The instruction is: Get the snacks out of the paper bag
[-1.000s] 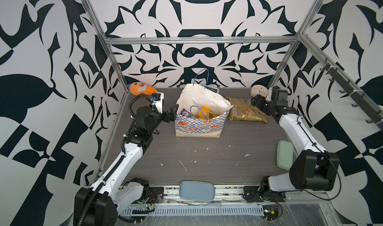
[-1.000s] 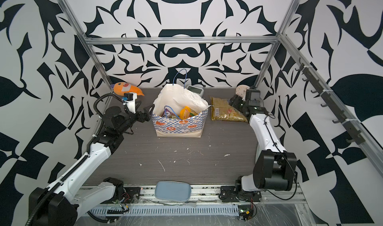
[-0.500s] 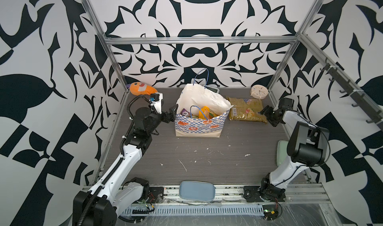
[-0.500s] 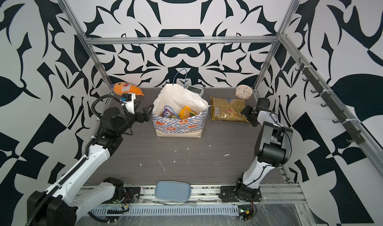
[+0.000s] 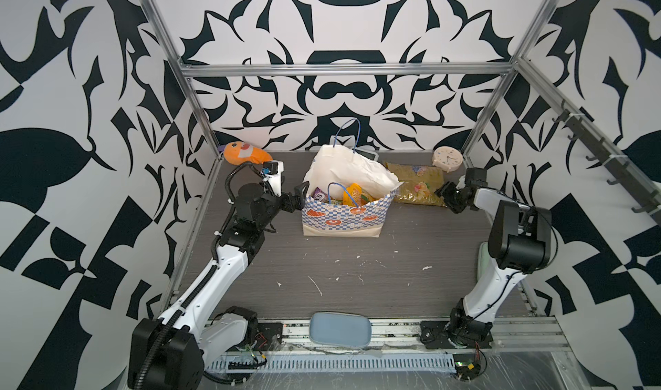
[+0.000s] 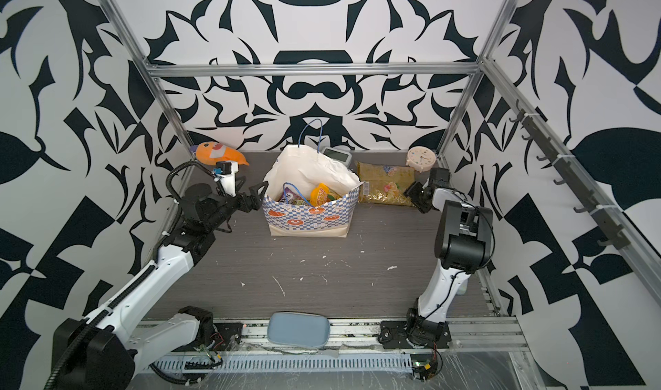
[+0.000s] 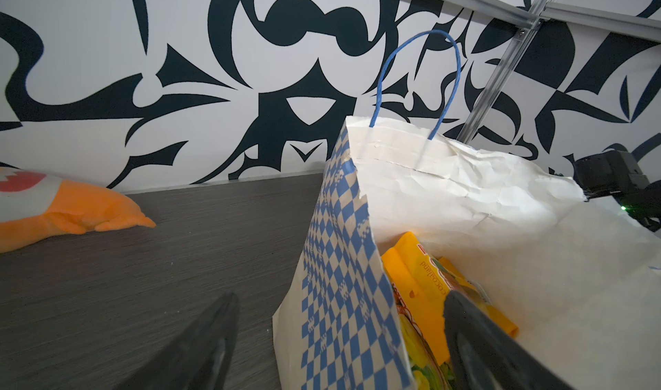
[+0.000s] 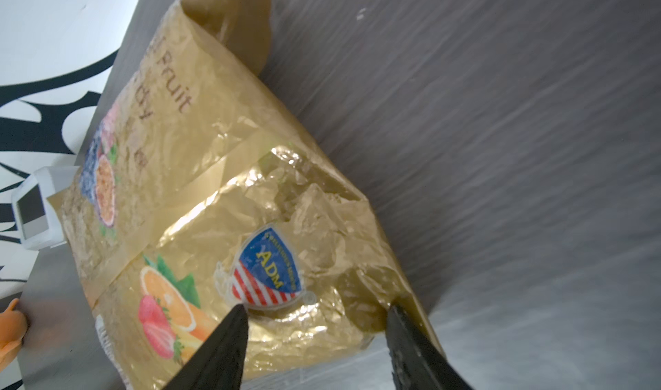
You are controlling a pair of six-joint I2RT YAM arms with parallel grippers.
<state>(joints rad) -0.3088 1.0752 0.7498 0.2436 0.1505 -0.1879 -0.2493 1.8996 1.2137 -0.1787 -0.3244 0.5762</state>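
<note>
right hand | over olive-gold packet's end | fingers apart

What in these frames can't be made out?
Snacks low in the bag: both top views, its walls hide them; count unknown.
Digital clock: top view, mostly behind the bag; display too small to read.
Right gripper touching gold packet or not: wrist view, fingertips overlap it; table blurred.
</note>
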